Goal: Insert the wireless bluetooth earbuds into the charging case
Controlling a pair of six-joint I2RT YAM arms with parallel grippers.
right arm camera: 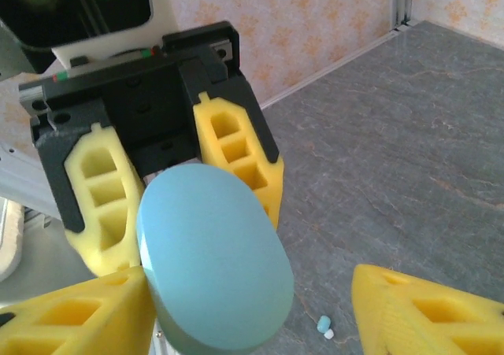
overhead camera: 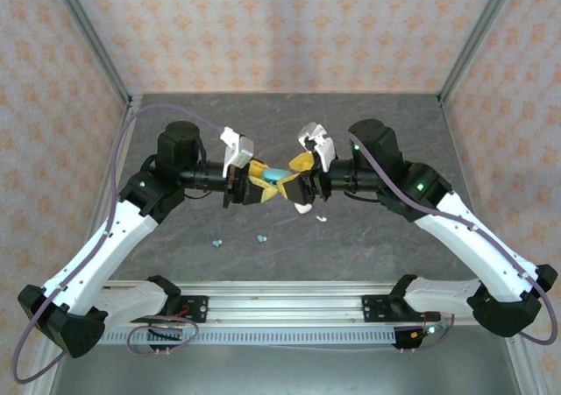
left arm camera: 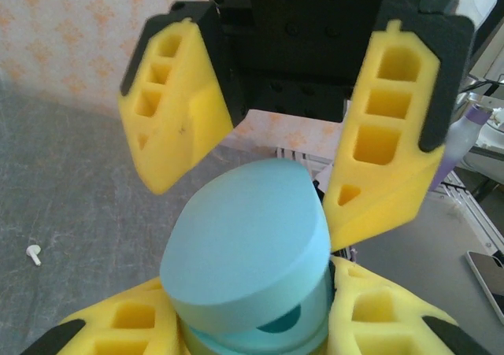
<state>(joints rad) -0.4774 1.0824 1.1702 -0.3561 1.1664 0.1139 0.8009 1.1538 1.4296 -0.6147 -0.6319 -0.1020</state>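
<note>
The pale teal charging case (overhead camera: 279, 176) hangs above the table's middle, my left gripper (overhead camera: 254, 185) shut on its base. In the left wrist view the case (left arm camera: 252, 245) sits between my left gripper's (left arm camera: 260, 319) yellow fingers, lid tilted slightly open. My right gripper (overhead camera: 300, 178) faces it, open, its fingers on either side of the lid (right arm camera: 213, 260). One right finger (right arm camera: 79, 316) lies beside the lid and the other (right arm camera: 425, 312) stands well apart. Teal earbuds (overhead camera: 216, 242) (overhead camera: 262, 237) and a white earbud (overhead camera: 322, 218) lie on the table below.
A white rounded object (overhead camera: 303, 208) lies on the grey table (overhead camera: 394, 132) under the right gripper. A white earbud (left arm camera: 33, 253) and a teal earbud (right arm camera: 324, 326) show on the table in the wrist views. Walls close the back and sides.
</note>
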